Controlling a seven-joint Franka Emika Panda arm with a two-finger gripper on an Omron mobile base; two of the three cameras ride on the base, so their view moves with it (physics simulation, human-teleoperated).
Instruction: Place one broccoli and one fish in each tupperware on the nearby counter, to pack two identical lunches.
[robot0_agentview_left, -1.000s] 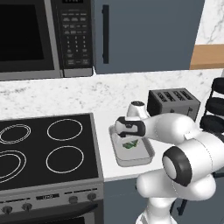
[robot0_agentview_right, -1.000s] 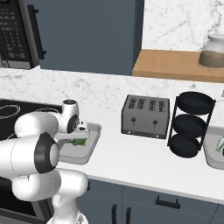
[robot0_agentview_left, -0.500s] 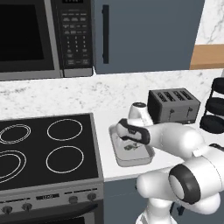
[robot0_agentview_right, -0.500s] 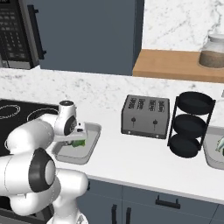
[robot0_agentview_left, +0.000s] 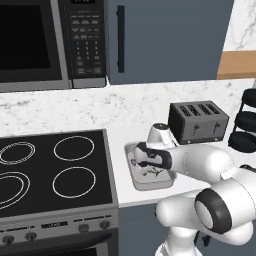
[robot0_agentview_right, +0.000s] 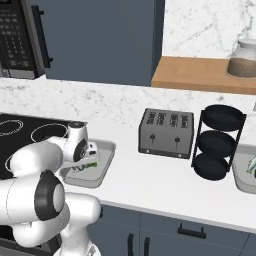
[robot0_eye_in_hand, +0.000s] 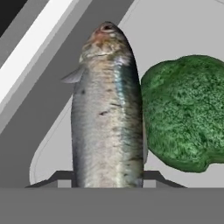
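Observation:
In the hand view a silvery fish (robot0_eye_in_hand: 107, 109) runs lengthwise between my fingertips (robot0_eye_in_hand: 61, 178), and my gripper (robot0_eye_in_hand: 107, 181) is shut around its middle. It hangs low over a light-grey tupperware (robot0_eye_in_hand: 175, 26), next to the green broccoli (robot0_eye_in_hand: 186, 111) lying in it. From the base views the hand (robot0_agentview_left: 145, 161) reaches down into that tupperware (robot0_agentview_left: 150, 186) (robot0_agentview_right: 107, 150) on the white counter (robot0_agentview_right: 150, 175), just right of the stove; the broccoli (robot0_agentview_right: 90, 164) peeks out beside it. Another tupperware (robot0_agentview_right: 242, 180) sits at the counter's far right with something pale in it.
A dark toaster (robot0_agentview_left: 197, 120) (robot0_agentview_right: 166, 132) stands right of the tray. A black three-tier rack (robot0_agentview_right: 220, 142) is farther right. The black stovetop (robot0_agentview_left: 50, 165) lies left of the tray, with a microwave (robot0_agentview_left: 45, 40) above it. A wooden shelf (robot0_agentview_right: 200, 75) carries a jar (robot0_agentview_right: 242, 59).
The hand has come down toward the tray with the fish still in its grip. Toaster, rack and trays have stayed put.

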